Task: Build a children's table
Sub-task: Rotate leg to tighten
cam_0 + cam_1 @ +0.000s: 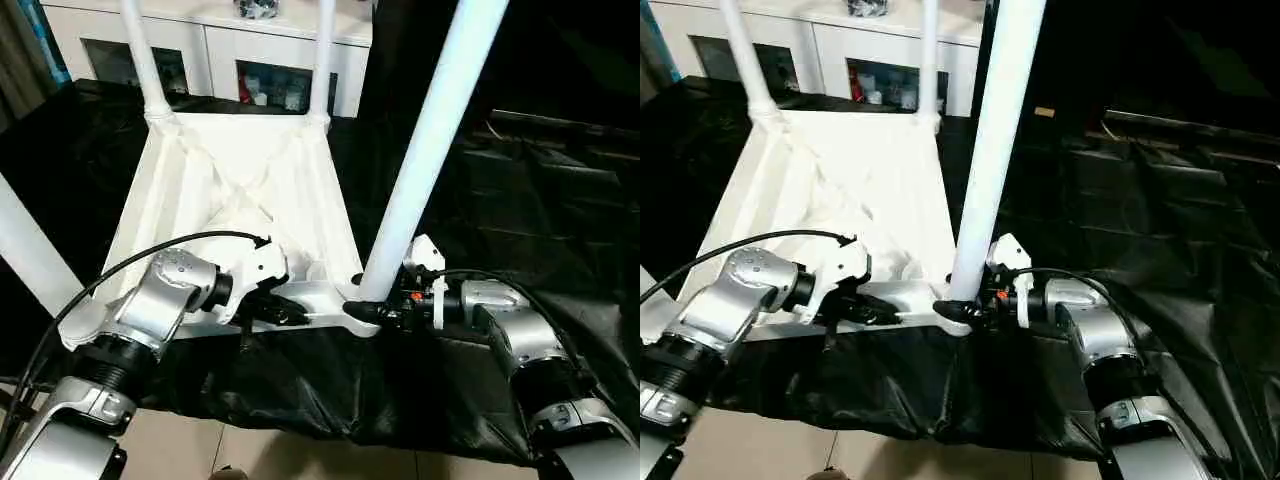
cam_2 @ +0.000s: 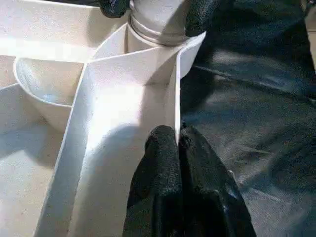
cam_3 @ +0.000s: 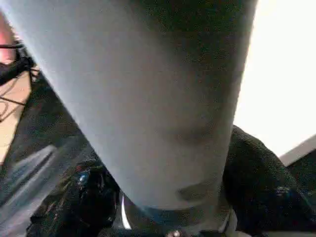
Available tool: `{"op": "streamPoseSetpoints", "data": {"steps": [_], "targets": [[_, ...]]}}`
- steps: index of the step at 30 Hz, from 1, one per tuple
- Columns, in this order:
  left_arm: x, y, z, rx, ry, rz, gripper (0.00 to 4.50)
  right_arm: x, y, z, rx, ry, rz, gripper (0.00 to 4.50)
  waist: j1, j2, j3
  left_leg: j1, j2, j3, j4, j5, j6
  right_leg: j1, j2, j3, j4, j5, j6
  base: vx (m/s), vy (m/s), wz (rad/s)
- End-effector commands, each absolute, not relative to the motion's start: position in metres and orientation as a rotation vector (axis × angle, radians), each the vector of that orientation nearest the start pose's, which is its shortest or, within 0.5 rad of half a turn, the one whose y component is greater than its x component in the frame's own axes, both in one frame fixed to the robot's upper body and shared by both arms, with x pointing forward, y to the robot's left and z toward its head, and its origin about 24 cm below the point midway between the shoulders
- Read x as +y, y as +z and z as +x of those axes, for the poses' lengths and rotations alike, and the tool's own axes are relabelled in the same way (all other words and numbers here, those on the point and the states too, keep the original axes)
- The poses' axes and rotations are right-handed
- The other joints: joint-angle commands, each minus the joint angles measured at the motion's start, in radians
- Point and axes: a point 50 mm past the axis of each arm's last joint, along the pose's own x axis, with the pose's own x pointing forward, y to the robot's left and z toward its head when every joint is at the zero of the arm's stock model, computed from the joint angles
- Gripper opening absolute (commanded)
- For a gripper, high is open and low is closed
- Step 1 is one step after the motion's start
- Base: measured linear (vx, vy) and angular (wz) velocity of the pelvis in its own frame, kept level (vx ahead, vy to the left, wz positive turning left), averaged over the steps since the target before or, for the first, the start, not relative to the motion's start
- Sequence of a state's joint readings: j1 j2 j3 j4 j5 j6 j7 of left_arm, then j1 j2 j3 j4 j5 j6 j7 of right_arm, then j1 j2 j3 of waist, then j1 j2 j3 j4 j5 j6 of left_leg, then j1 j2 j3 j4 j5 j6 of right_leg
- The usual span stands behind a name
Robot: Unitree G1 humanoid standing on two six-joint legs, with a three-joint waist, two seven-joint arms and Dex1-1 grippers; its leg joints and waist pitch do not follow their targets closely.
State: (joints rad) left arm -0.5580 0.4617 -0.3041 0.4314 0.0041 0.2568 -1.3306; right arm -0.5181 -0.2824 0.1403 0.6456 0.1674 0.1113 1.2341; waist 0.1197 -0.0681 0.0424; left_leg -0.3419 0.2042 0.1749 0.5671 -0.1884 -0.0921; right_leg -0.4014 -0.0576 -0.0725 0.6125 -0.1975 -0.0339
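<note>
At the far left a white tube leg (image 1: 30,255) rose out of the near-left corner of the children's table top (image 1: 240,180), which lay upside down, ribbed underside up, on black sheeting (image 1: 520,190) spread over a work table. Just right of that leg, the left gripper (image 1: 285,312) reached in over the near edge of the top, and the left wrist view showed its two black fingers (image 2: 163,168) pressed together on a thin upright rib of the rim wall, one finger on each side. Beyond it, two more legs (image 1: 145,60) stood upright in the far corner sockets, in front of a white cabinet (image 1: 215,45) with glass doors. Further right, the fourth leg (image 1: 425,150) leaned out of the near-right corner socket (image 1: 362,318), its foot in the socket mouth but, by its tilt, probably not yet seated. The right gripper (image 1: 372,311) was clamped around that leg's base just above the socket, a finger on either side of the tube. The plastic looked light and stiff, so the top would likely slide on the sheeting unless pinned by its rim. The smooth round tube seemed apt to slip or twist in a two-finger hold, so a grasp low down, close to the socket, seemed best for straightening it and pushing it in.
</note>
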Motion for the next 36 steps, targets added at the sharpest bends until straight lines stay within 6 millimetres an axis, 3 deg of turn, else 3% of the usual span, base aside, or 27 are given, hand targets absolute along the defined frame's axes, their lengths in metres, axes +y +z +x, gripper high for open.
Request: {"op": "streamPoseSetpoints", "data": {"steps": [1, 10, 13, 15, 16, 17, 19, 20, 22, 23, 25, 27, 28, 31, 32, 35, 36], "targets": [[0.142, 0.06, 0.302, 0.562, -1.444, 0.411, 0.0, -0.124, 0.039, 0.302, 0.357, 1.377, -0.009, 2.68, 0.003, 0.007, -0.054, -0.001, 0.035, -0.002, -0.055, -0.106, 0.053, 0.059, -0.085, 0.053, -0.058, -0.082, -0.21, 0.0, 0.0, 0.0], [0.141, 0.059, 0.302, 0.569, -1.433, 0.403, 0.0, -0.118, 0.031, 0.295, 0.385, 1.386, 0.037, 2.36, 0.006, 0.01, -0.054, 0.0, 0.035, -0.004, -0.056, -0.121, 0.039, 0.058, -0.086, 0.054, -0.061, -0.106, -0.201, 0.0, 0.0, 0.0], [0.134, 0.056, 0.306, 0.556, -1.37, 0.387, 0.0, -0.113, 0.019, 0.291, 0.407, 1.308, 0.036, 2.36, 0.008, 0.009, -0.052, 0.001, 0.033, -0.003, -0.057, -0.128, 0.038, 0.057, -0.086, 0.054, -0.063, -0.112, -0.199, 0.0, 0.0, 0.0], [0.123, 0.053, 0.31, 0.54, -1.323, 0.363, 0.0, -0.108, 0.008, 0.302, 0.417, 1.088, 0.027, 2.35, 0.004, 0.008, -0.041, 0.005, 0.034, -0.007, -0.067, -0.194, 0.009, 0.049, -0.092, 0.055, -0.082, -0.266, -0.169, 0.0, 0.0, 0.0], [0.122, 0.053, 0.311, 0.539, -1.32, 0.361, 0.0, -0.107, 0.007, 0.302, 0.418, 1.075, 0.027, 2.34, 0.0, 0.011, -0.036, 0.008, 0.033, -0.008, -0.07, -0.231, -0.003, 0.045, -0.093, 0.054, -0.089, -0.338, -0.156, 0.0, 0.0, 0.0], [0.113, 0.051, 0.312, 0.532, -1.295, 0.342, 0.0, -0.104, 0.001, 0.309, 0.429, 0.936, 0.03, 2.32, -0.004, 0.01, -0.034, 0.018, 0.03, -0.013, -0.071, -0.295, -0.018, 0.042, -0.097, 0.05, -0.103, -0.479, -0.119, 0.0, 0.0, 0.0], [0.101, 0.048, 0.315, 0.521, -1.267, 0.335, 0.0, -0.1, -0.003, 0.316, 0.441, 0.799, 0.065, 2.29, -0.02, 0.011, -0.028, 0.018, 0.028, -0.024, -0.076, -0.349, -0.032, 0.042, -0.101, 0.043, -0.119, -0.616, -0.069, -0.028, 0.005, -0.05], [0.092, 0.046, 0.316, 0.513, -1.247, 0.324, 0.0, -0.096, -0.005, 0.32, 0.448, 0.724, 0.098, 2.28, -0.025, 0.011, -0.03, 0.025, 0.026, -0.028, -0.075, -0.376, -0.033, 0.04, -0.103, 0.038, -0.131, -0.672, -0.039, 0.0, 0.0, 0.0], [0.083, 0.045, 0.317, 0.506, -1.23, 0.301, 0.0, -0.091, -0.005, 0.323, 0.453, 0.651, 0.134, 2.28, -0.034, 0.013, -0.035, 0.023, 0.028, -0.033, -0.078, -0.379, -0.03, 0.044, -0.103, 0.036, -0.13, -0.635, -0.041, 0.0, 0.0, 0.0], [0.069, 0.043, 0.318, 0.502, -1.201, 0.298, 0.0, -0.079, -0.003, 0.328, 0.454, 0.579, 0.167, 2.27, -0.036, 0.023, -0.039, 0.018, 0.03, -0.032, -0.082, -0.365, -0.022, 0.047, -0.1, 0.037, -0.124, -0.559, -0.061, 0.0, 0.0, 0.0], [0.061, 0.042, 0.319, 0.5, -1.187, 0.306, 0.0, -0.068, 0.001, 0.331, 0.449, 0.561, 0.169, 2.27, -0.039, 0.021, -0.037, 0.019, 0.03, -0.031, -0.083, -0.372, -0.025, 0.044, -0.097, 0.035, -0.123, -0.531, -0.071, 0.0, 0.0, 0.0], [0.056, 0.042, 0.319, 0.501, -1.185, 0.324, 0.0, -0.055, 0.007, 0.332, 0.421, 0.58, 0.152, 2.27, -0.034, 0.02, -0.039, 0.029, 0.027, -0.026, -0.078, -0.381, -0.018, 0.038, -0.098, 0.04, -0.123, -0.51, -0.081, 0.0, 0.0, 0.0], [0.056, 0.041, 0.32, 0.503, -1.182, 0.346, 0.0, -0.051, 0.009, 0.333, 0.397, 0.597, 0.131, 2.27, -0.033, 0.019, -0.038, 0.024, 0.029, -0.025, -0.08, -0.374, -0.013, 0.039, -0.098, 0.042, -0.121, -0.491, -0.085, 0.0, 0.0, 0.0], [0.058, 0.04, 0.321, 0.508, -1.175, 0.375, 0.0, -0.045, 0.013, 0.334, 0.359, 0.627, 0.107, 2.27, -0.032, 0.017, -0.038, 0.024, 0.029, -0.023, -0.079, -0.365, -0.006, 0.038, -0.098, 0.043, -0.119, -0.481, -0.089, 0.0, 0.0, 0.0], [0.062, 0.04, 0.322, 0.511, -1.168, 0.383, 0.0, -0.045, 0.016, 0.334, 0.337, 0.645, 0.118, 2.61, -0.031, 0.017, -0.037, 0.023, 0.028, -0.022, -0.08, -0.36, -0.003, 0.039, -0.097, 0.043, -0.119, -0.484, -0.091, 0.0, 0.0, 0.0], [0.072, 0.041, 0.323, 0.519, -1.169, 0.401, 0.0, -0.051, 0.019, 0.334, 0.31, 0.707, 0.167, 2.79, -0.031, 0.018, -0.038, 0.022, 0.031, -0.023, -0.082, -0.358, 0.006, 0.041, -0.098, 0.044, -0.119, -0.475, -0.094, 0.0, 0.0, 0.0], [0.076, 0.041, 0.322, 0.519, -1.175, 0.41, 0.0, -0.054, 0.02, 0.334, 0.299, 0.733, 0.16, 2.92, -0.032, 0.013, -0.039, 0.017, 0.032, -0.023, -0.083, -0.347, 0.008, 0.044, -0.097, 0.045, -0.116, -0.459, -0.098, 0.0, 0.0, 0.0]]}}
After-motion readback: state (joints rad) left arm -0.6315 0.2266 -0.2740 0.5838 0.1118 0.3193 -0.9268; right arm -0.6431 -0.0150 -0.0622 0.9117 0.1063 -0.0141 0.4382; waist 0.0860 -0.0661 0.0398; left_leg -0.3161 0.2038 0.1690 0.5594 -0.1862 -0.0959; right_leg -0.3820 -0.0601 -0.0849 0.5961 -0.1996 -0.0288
